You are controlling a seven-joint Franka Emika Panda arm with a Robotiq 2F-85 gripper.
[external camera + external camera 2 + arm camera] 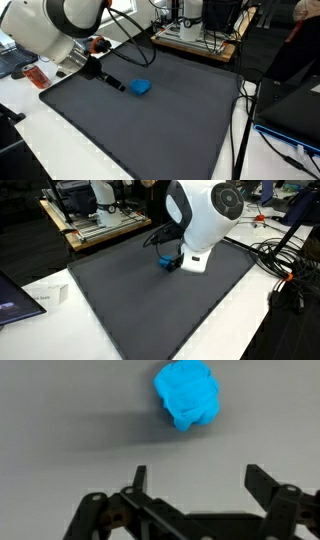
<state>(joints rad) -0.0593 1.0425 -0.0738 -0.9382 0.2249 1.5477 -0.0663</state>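
Observation:
A crumpled bright blue lump [188, 396], like a wad of cloth, lies on the dark grey mat [60, 470]. In the wrist view my gripper [198, 475] stands open just short of it, with only bare mat between the two black fingers [262, 482]. In an exterior view the blue lump [141, 87] sits near the mat's far left part, and the gripper [119, 86] hangs low right beside it. In an exterior view the black gripper covers part of the blue lump [167, 263].
The mat [170, 130] covers most of a white table. A red item [38, 76] lies off the mat's left corner. Cables [244, 110] trail along one side. A wooden bench with equipment [100, 220] stands behind, and a laptop [15, 300] and small white box [56, 293] sit nearby.

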